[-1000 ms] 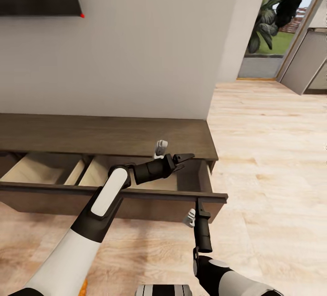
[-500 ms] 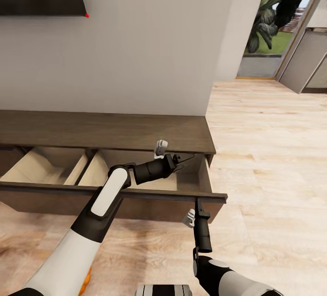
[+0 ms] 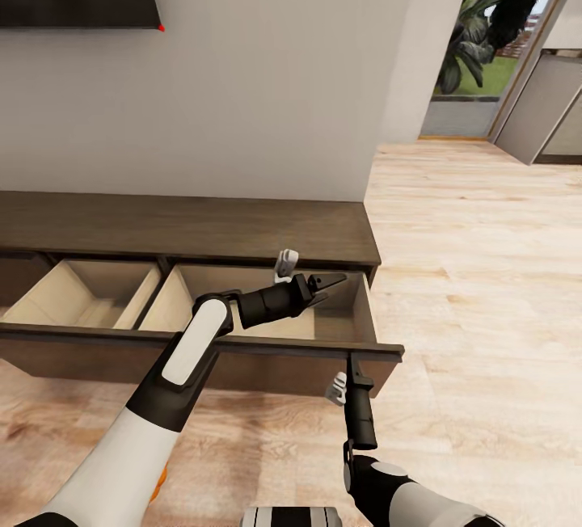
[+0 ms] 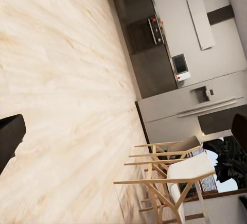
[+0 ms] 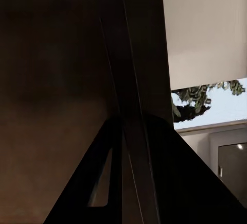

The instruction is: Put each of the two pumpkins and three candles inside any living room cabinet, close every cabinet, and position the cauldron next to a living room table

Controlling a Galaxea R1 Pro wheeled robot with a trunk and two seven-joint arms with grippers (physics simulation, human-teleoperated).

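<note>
Wood floor [image 3: 485, 268] | cabinet [image 3: 202, 228] drawer open | left fingers [image 3: 327, 280] above

Low dark cabinet [image 3: 186, 228] on pale wood floor [image 3: 485, 268], drawers open.

The head camera looks forward and down from above both arms at the cabinet [image 3: 242, 232] along the wall, its drawer [image 3: 267, 325] pulled out. The left wrist camera faces far beyond its fingers — across the wood floor [image 4: 62, 90] toward a distant kitchen and chairs [image 4: 170, 177]. The right wrist camera sits very close, its fingers [image 5: 103, 183] against the drawer's dark front edge — a part the head view shares.
</note>
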